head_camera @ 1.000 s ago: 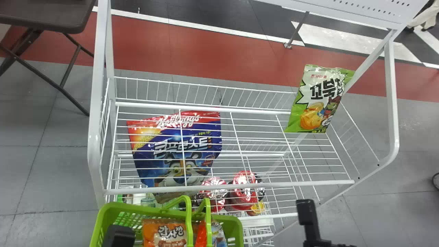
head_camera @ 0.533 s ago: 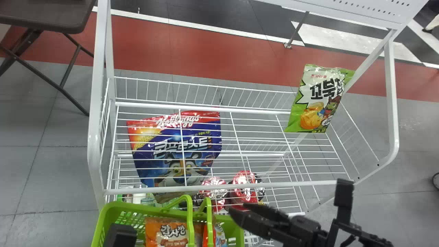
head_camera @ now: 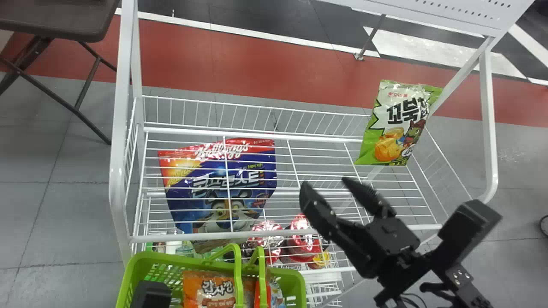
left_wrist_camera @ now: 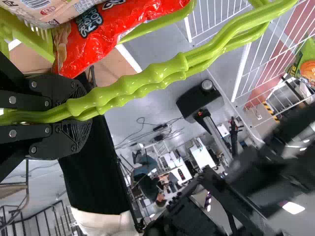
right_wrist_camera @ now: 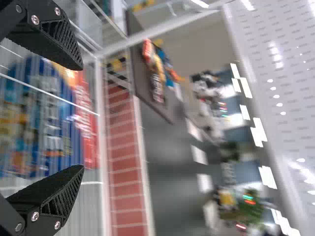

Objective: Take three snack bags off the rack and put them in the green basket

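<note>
R end effector [head_camera: 326,185] farther fwd, snack bag [head_camera: 394,124] ahead-R of it.

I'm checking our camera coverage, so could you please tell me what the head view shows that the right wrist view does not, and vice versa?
Head view adds: the green basket holding an orange snack bag, and the green snack bag on the rack.
Right wrist view adds: colourful packets.
Both share: the right end effector, the blue-and-red bag, the rack and a dark tabletop.
</note>
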